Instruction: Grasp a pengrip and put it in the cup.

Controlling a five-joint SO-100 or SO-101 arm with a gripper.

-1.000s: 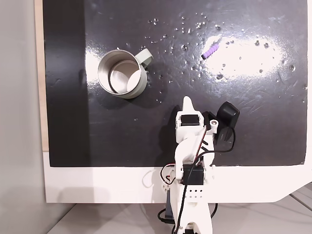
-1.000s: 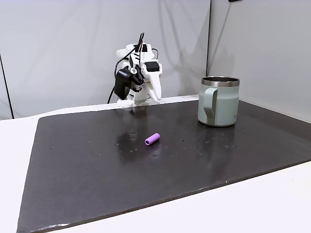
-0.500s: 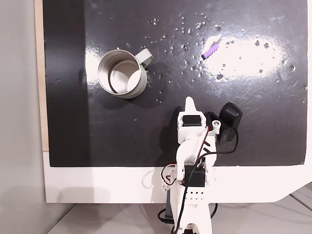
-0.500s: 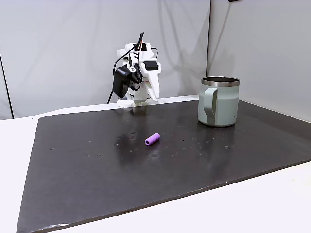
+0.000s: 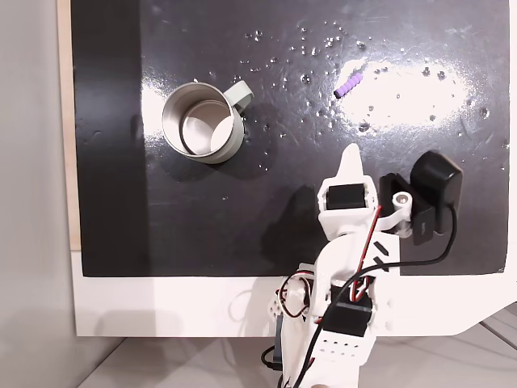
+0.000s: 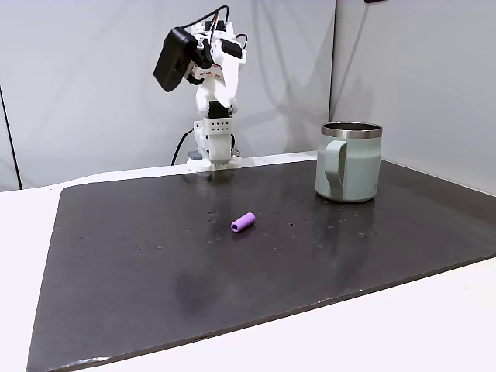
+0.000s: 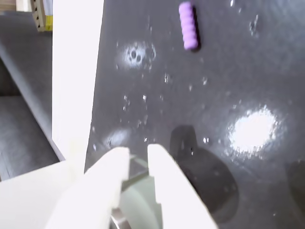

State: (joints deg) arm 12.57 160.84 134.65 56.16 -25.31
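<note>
Lifted from its folded crouch and swung toward the pengrip [image 5: 348, 82], the gripper [image 7: 138, 152] hangs high with fingers nearly together and empty, presumably lining up a descent, while the pengrip lies on the mat [image 6: 155, 263], well apart from the cup [image 6: 349, 161].

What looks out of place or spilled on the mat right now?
Nothing stands out. The cup stands upright, the pengrip lies on its side apart from it, and the mat bears small specks and glare.

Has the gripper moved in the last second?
Yes. In the side fixed view the gripper has lifted clear above the white base it was folded against.
</note>
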